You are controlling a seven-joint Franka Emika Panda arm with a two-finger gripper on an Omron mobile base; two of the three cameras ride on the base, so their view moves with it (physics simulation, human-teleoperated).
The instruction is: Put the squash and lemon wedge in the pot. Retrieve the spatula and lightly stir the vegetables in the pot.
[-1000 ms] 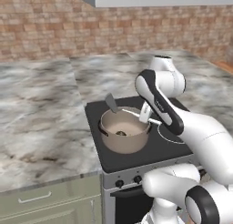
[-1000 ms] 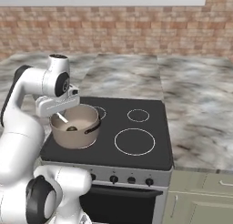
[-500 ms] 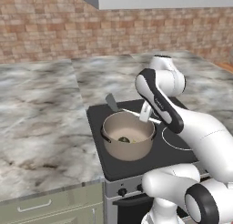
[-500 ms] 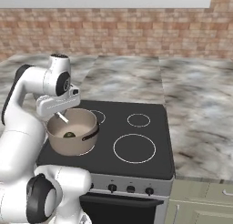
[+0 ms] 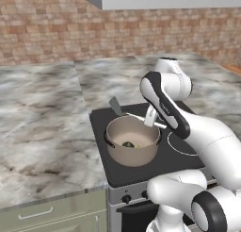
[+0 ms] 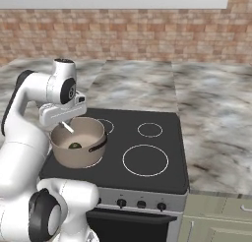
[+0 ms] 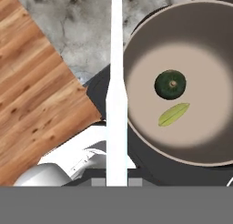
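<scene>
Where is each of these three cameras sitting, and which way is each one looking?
Left base view: behind the arm on its left, looking forward and down at the stove; the white arm rises lower right, holding the spatula over the pot.
Right base view: behind on the right, same stove; the arm rises lower left.
Hand view: on the hand, looking down along the spatula handle into the pot at the squash and lemon wedge.
All three share the pot; both base views share the brick wall.

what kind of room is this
A rendered home kitchen, most likely: a black glass-top stove with front knobs, marble-look counters along a brick wall, and a tan pot on a burner.
</scene>
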